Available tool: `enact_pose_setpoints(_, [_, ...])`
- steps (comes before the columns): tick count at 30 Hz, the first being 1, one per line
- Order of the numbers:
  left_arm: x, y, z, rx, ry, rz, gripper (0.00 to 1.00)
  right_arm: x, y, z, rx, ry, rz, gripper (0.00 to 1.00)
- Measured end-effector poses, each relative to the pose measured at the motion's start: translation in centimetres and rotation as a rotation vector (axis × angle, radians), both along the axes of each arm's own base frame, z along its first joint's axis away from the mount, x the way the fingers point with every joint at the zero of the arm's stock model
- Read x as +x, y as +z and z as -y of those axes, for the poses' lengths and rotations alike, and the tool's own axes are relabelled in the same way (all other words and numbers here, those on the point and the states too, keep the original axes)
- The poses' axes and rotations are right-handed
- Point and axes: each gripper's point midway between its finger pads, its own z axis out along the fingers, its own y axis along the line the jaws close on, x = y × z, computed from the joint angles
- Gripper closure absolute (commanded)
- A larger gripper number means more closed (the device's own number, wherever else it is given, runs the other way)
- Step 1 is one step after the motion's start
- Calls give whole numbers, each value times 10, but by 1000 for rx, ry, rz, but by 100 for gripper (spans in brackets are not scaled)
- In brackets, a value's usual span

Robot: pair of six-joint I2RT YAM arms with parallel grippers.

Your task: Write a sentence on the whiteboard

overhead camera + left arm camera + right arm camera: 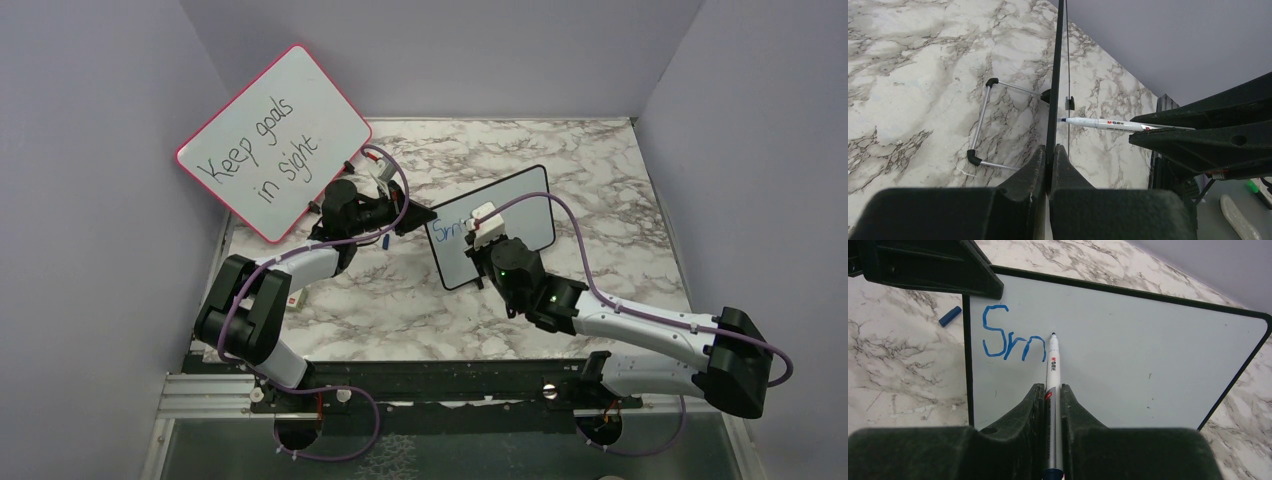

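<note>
The small black-framed whiteboard (520, 215) (1128, 370) stands tilted on the marble table, seen edge-on (1054, 90) in the left wrist view. My left gripper (412, 218) (1049, 152) is shut on its left edge. Blue letters "Sm" (1013, 340), the start of the sentence, sit at the board's upper left (452, 230). My right gripper (487, 238) (1050, 390) is shut on a white marker (1053, 367) (1103, 123). The marker's tip touches the board just right of the "m".
A larger red-framed board (275, 140) reading "Keep goals in sight" leans against the left wall. The blue marker cap (950, 316) (386, 240) lies on the table left of the whiteboard. The whiteboard's wire stand (982, 125) rests behind it. Grey walls enclose the table.
</note>
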Motion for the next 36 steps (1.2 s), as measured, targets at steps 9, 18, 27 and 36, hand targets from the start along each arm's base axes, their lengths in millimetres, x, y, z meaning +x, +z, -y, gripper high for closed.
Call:
enact_pose_setpoints(9, [0, 0, 0, 0, 0, 0, 100, -1, 6, 2, 14, 1, 8, 99])
enact_pose_setpoints(18, [0, 0, 0, -1, 0, 0, 100, -3, 8, 8, 21, -7, 3, 99])
enact_pose_setpoints(27, [0, 0, 0, -1, 0, 0, 100, -4, 3, 8, 8, -2, -9, 99])
enact_pose_setpoints(36, [0, 0, 0, -1, 0, -1, 100, -4, -3, 3, -1, 11, -19, 99])
